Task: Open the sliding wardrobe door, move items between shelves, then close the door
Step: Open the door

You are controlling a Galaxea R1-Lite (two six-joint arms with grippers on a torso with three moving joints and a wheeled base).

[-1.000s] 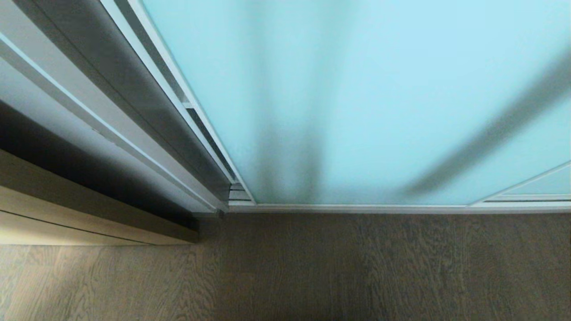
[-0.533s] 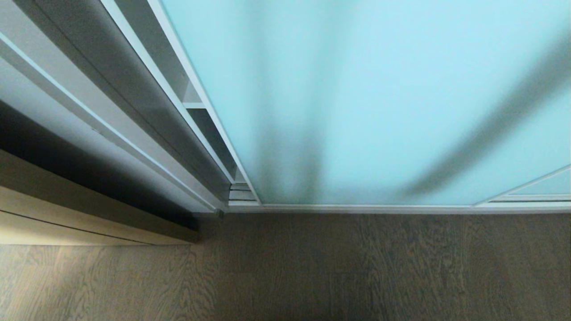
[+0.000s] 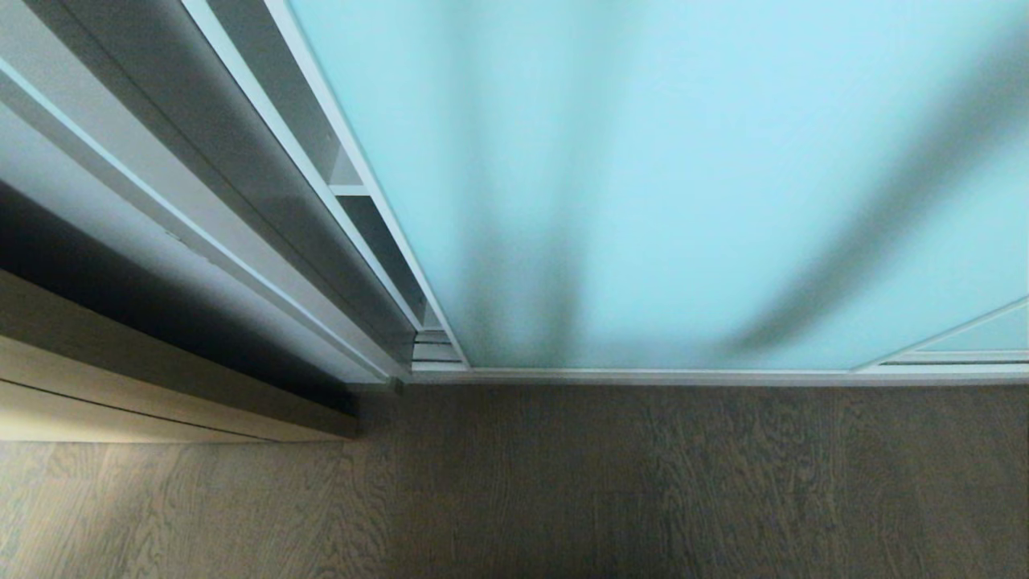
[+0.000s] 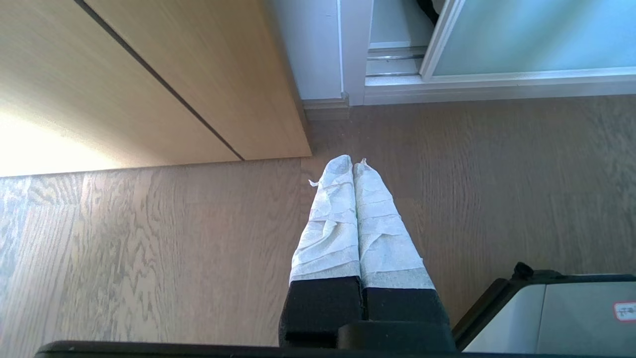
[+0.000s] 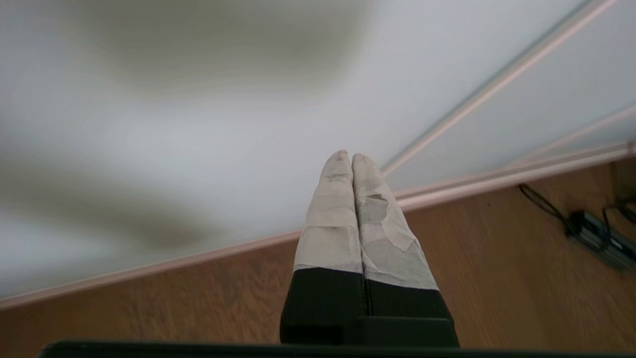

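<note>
The sliding wardrobe door (image 3: 683, 177), pale aqua frosted glass in a slim white frame, fills most of the head view. At its left edge a narrow gap shows the edge of a white shelf (image 3: 351, 190). The items are hidden. Neither arm appears in the head view. My right gripper (image 5: 346, 156) is shut and empty, its taped tips pointing at the low part of the door (image 5: 198, 149) above the floor; whether they touch it I cannot tell. My left gripper (image 4: 353, 163) is shut and empty, hanging over the wood floor in front of the door's (image 4: 536, 35) left end.
A tan wood-grain door (image 3: 120, 386) stands to the left of the wardrobe. The bottom track (image 3: 723, 375) runs along the floor. A second glass panel (image 3: 981, 330) shows at the far right. A black cable and adapter (image 5: 594, 233) lie on the floor.
The frosted door has slid a little to the right, widening the gap at its left edge and baring the shelf edge. The dark shadow on the glass at the right has shifted upward.
</note>
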